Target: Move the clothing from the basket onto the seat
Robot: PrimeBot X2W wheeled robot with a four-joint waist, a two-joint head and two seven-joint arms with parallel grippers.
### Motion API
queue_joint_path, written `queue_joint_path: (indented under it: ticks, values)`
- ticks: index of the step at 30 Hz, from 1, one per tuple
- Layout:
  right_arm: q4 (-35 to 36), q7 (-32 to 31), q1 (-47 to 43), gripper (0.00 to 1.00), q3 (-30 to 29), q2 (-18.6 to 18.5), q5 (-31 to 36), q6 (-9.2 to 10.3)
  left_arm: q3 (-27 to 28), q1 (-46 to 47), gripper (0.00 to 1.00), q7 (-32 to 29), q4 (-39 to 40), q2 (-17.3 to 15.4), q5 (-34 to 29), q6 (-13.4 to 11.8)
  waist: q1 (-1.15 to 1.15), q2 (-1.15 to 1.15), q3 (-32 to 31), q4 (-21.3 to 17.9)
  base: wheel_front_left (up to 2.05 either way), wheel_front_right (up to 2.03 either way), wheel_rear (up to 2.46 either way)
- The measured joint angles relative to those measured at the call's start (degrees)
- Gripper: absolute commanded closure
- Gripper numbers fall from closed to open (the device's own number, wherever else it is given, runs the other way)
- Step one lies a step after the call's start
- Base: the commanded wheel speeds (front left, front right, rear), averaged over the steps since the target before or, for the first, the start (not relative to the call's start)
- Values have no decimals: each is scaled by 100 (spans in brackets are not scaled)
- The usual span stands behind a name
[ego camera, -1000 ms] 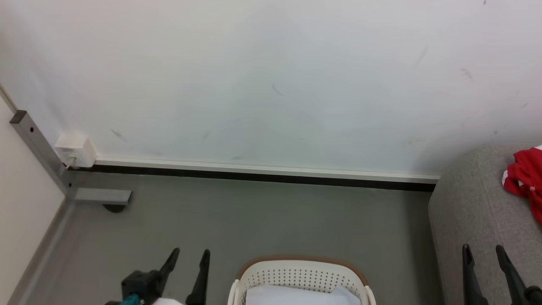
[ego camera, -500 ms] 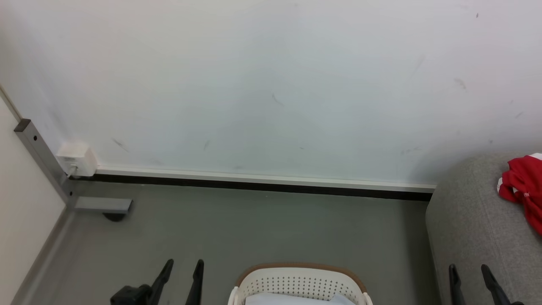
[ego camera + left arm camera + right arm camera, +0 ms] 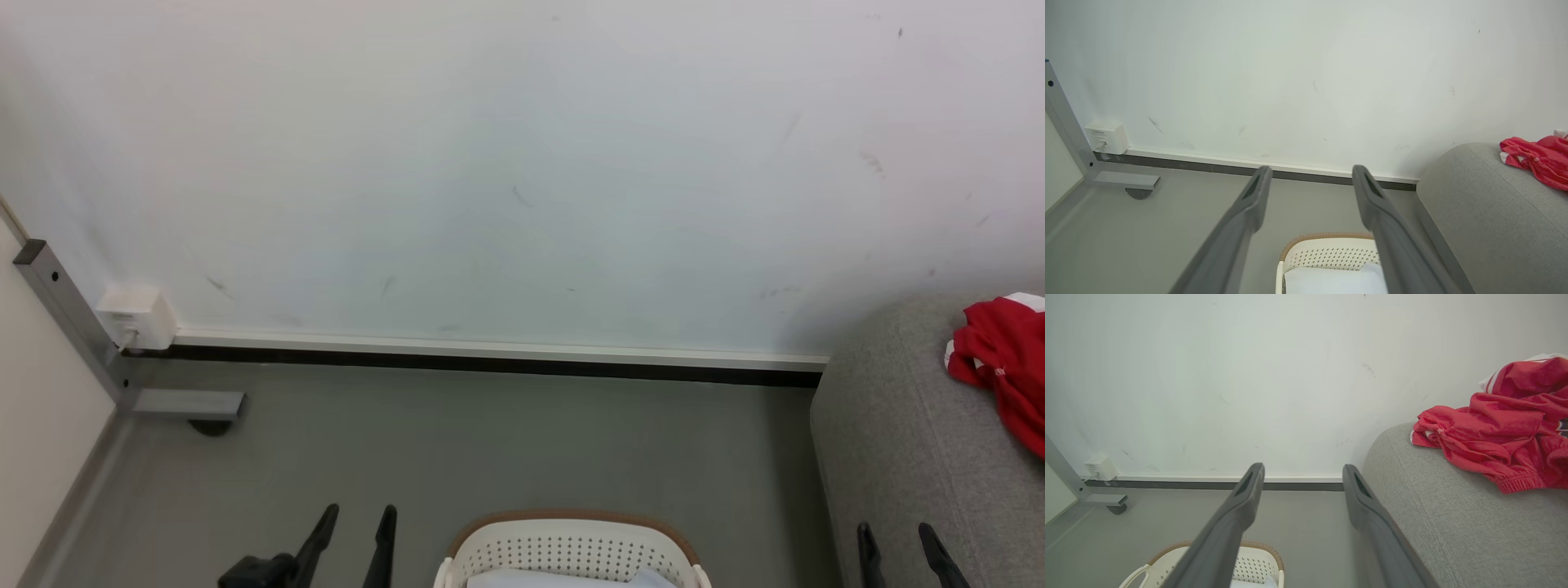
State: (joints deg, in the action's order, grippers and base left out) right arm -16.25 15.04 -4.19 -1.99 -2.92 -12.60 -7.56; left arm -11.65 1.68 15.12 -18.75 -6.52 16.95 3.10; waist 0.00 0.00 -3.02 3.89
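Red clothing (image 3: 1005, 366) with white trim lies crumpled on the grey seat (image 3: 906, 441) at the right; the right wrist view shows the clothing (image 3: 1502, 437) spread over the seat (image 3: 1437, 514) top. The cream basket (image 3: 571, 551) with a brown rim stands on the floor at the bottom centre, its far wall in view and something pale inside. My left gripper (image 3: 357, 518) hangs open to the left of the basket, nothing between its fingers. My right gripper (image 3: 896, 537) is open at the lower right, in front of the seat's side, also empty.
A white wall with a dark skirting strip (image 3: 490, 359) runs behind the grey floor. A grey metal post and foot (image 3: 184, 403) and a white wall box (image 3: 135, 314) stand at the left corner.
The whole head picture has shifted, so the camera moved. Both grippers sit lower in the head view than a second ago and stay open. The clothing on the seat has not moved.
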Motion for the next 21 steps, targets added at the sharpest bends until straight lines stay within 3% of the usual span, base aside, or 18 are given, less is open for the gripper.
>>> queue_joint_path:
  ticks: [19,20,21]
  values:
    - [-45,0,46,0,-76,1,1,0,302,-6,0,0,-200,230,-285,270,0,0,-15,-39,0,0,0]
    - [-65,-2,38,100,-75,2,1,0,293,-14,100,0,-242,232,-279,272,0,0,-16,-40,0,0,0]
    - [-108,-10,16,100,-69,9,1,0,287,-40,100,-1,-291,235,-274,274,1,0,-16,-41,0,0,0]
